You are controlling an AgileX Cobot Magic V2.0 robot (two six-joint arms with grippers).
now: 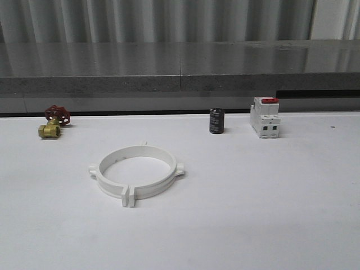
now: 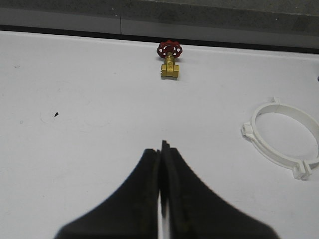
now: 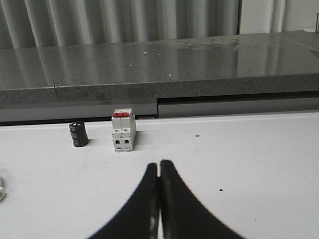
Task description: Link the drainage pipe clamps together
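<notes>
Front view: drainage pipe clamps [image 1: 136, 173] sit on the white bench [image 1: 270, 202], a bit left of centre, the two white half-rings already closed into one ring lying flat. End flanges meet at 6 o'clock of the ring, a thin slit between them; the far joint at 12 o'clock is too small to judge. Small side tabs stick out at 9 and 3 o'clock.

From the ring: brass valve [image 1: 53, 122] with red handwheel at 10 o'clock, well apart, near the bench's back edge. Black cylinder [image 1: 216, 121] at 2 o'clock, upright. White breaker [image 1: 265, 117] with red top at 2 o'clock, upright, just beside the cylinder but not touching. Grey ledge [image 1: 180, 70] runs behind the bench.

Left wrist view: left pincer [image 2: 161, 167] clenched, fingertips together, nothing between them, hanging above bare bench. Valve [image 2: 170, 60] sits ahead of it, well apart. Clamp ring [image 2: 285, 139] is off to the side, partly cut by the frame edge, apart from the pincer.

Right wrist view: right pincer [image 3: 159, 172] also clenched on nothing, tips touching, above bare bench. Breaker [image 3: 123, 131] and cylinder [image 3: 78, 134] stand ahead of it, well clear.
</notes>
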